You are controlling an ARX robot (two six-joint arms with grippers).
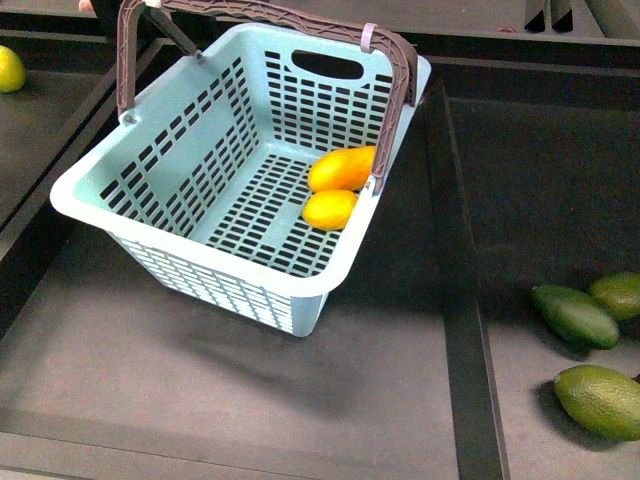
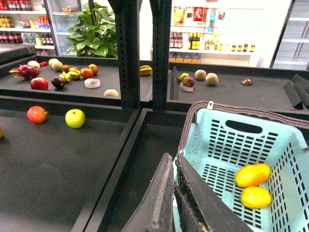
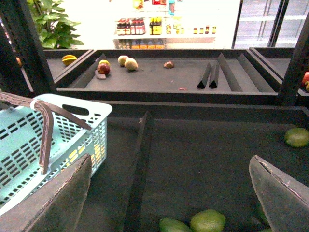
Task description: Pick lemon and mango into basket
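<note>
The light blue basket sits tilted over the dark shelf floor, its brown handle swung up. Inside, against the right wall, the orange mango lies beside the smaller yellow lemon. In the left wrist view my left gripper is shut on nothing, short of the basket, with the mango and lemon beyond it. My right gripper is open with nothing between its fingers, to the right of the basket and above some green fruits.
Dark green fruits lie in the right compartment, past a black divider rail. A yellow-green fruit sits at the far left. A red apple and a green apple rest on the left shelf; more fruit lines the back shelves.
</note>
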